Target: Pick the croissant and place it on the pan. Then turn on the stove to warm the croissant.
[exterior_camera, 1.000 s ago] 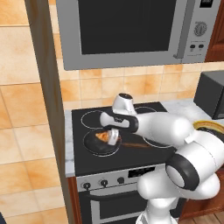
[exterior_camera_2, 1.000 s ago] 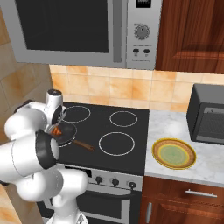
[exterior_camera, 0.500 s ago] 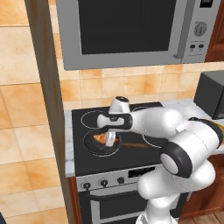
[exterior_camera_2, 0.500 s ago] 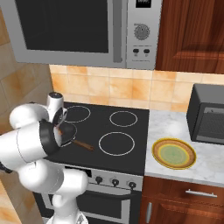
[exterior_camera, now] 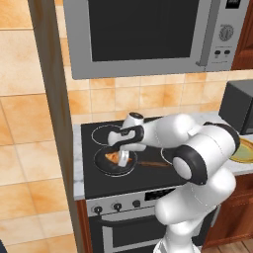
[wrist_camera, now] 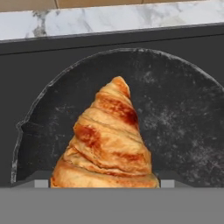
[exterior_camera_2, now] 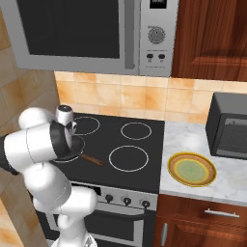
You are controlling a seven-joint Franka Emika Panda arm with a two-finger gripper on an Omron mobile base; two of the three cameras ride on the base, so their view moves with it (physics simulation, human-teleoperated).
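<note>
Hand view showed the croissant (wrist_camera: 107, 140) between the two tips of the tool (exterior_camera: 122, 157), right over the dark pan (wrist_camera: 175, 118). The tips stood wide on either side of it; whether they pinched it or had let go could not be told, nor whether it lay on the pan. So the first job looked almost done. The stove (exterior_camera_2: 120, 159) had yet to be turned on, and its knobs (exterior_camera_2: 126, 199) sat at 6 o'clock on the front. A yellow-green plate (exterior_camera_2: 191, 169) lay on the bench (exterior_camera_2: 193, 144) at 3 o'clock from the pan. A microwave (exterior_camera: 143, 34) hung above. The pan's wooden handle (exterior_camera_2: 91, 159) pointed right across the stovetop and seemed clear of the knobs.
</note>
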